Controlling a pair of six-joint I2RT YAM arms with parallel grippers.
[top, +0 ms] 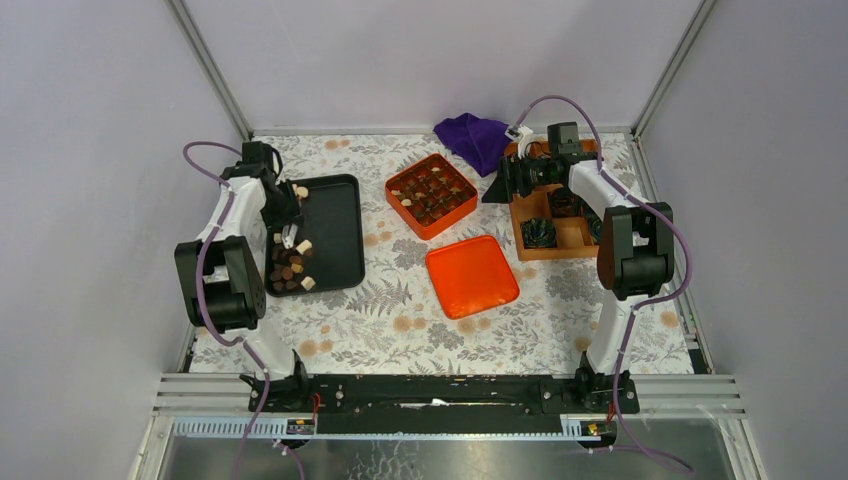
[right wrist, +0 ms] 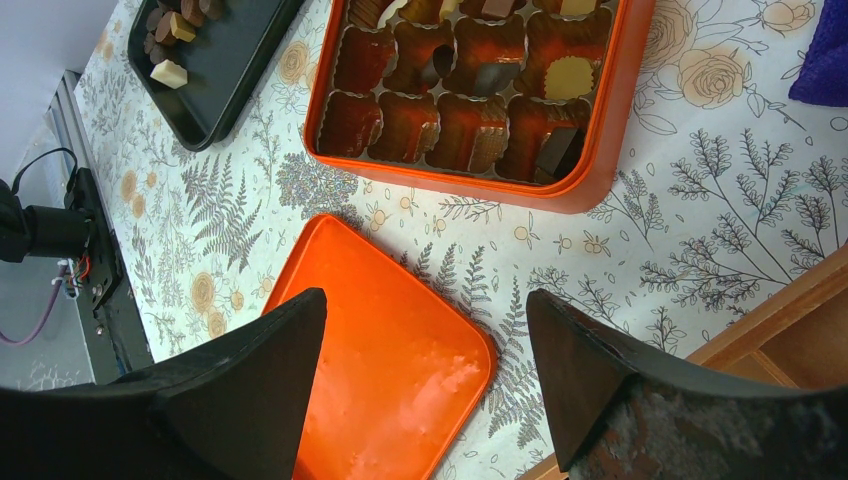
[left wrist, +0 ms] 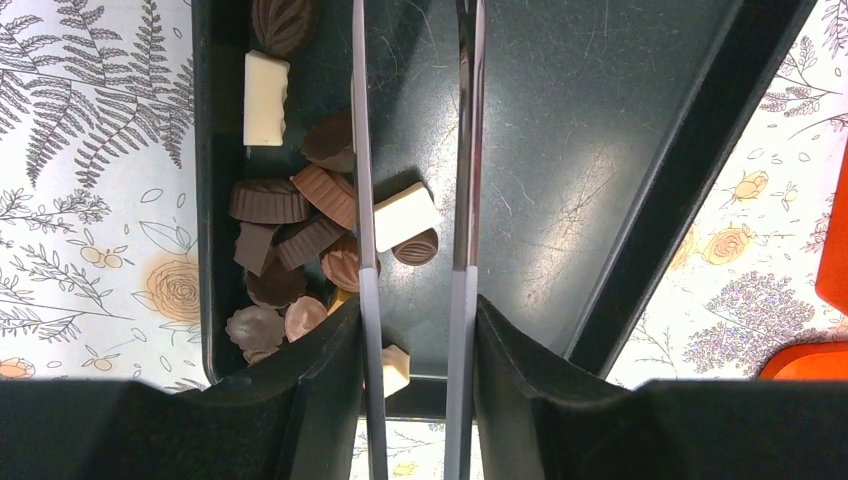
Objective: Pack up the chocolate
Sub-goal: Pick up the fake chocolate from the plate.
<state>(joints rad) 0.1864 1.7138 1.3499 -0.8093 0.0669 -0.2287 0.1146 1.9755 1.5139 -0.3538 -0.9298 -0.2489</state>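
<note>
Chocolate pieces [left wrist: 300, 215], dark brown, light brown and cream-white, are heaped in the 7 o'clock corner of the black tray [top: 340, 225]. A few more are seated in the cells of the orange box [top: 408, 218].

The table [top: 400, 320], covered in a floral print, is seen from above. The black tray is set at its 9 o'clock side. A wooden tray [top: 545, 253] with compartments is set at 3 o'clock, and dark crinkled cups [top: 540, 232] are held in it. The orange box is placed near the middle, toward 12 o'clock; its cells are lined with brown cups, and several are shown unfilled in the right wrist view. The orange lid [top: 472, 275] is laid flat at 5 o'clock of the box, apart from it. A purple cloth [top: 475, 140] is bunched at 1 o'clock of the box.

The right gripper [right wrist: 425, 370] is held above the table beside the wooden tray, and its jaws are spread wide with nothing between them.

The left gripper [left wrist: 413, 60] is positioned over the black tray, its slim fingers [left wrist: 362, 150] kept parallel and narrowly parted. One cream-white piece [left wrist: 405, 215] is seen between them, against the 9 o'clock finger, with a strip of tray visible before the 3 o'clock finger; it is not pinched. A small ribbed brown piece [left wrist: 416, 247] is touched by it at 5 o'clock.
</note>
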